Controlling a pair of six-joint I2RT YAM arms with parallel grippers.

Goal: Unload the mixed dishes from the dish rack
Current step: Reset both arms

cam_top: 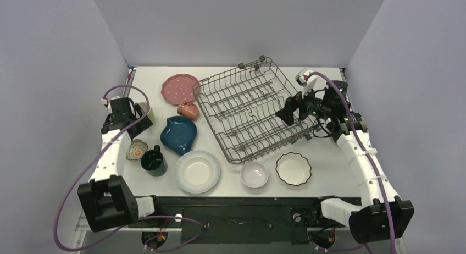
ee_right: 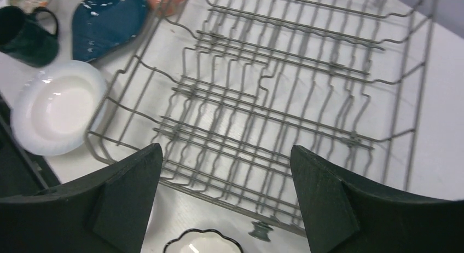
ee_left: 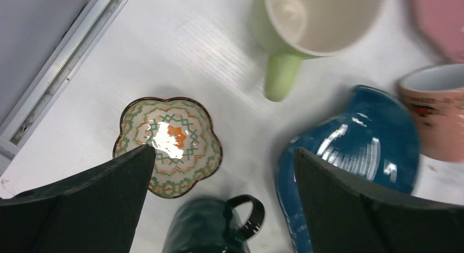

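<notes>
left jaws gape wide above a small patterned flower-shaped bowl (ee_left: 170,133). right jaws hang wide over the dark grey wire dish rack (ee_right: 262,113).

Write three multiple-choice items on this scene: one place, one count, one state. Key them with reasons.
1. The dark green mug stands: A in the dish rack; B on the table left of the white plate; C right of the rack.
2. Dishes in the rack: A none; B two; C four.
3. The left claw is: A open, empty; B shut on a cup; C shut on a plate.
Key: 1 B, beside the plate's left rim. 2 A, only bare wires. 3 A, fingers apart, nothing between.
</notes>
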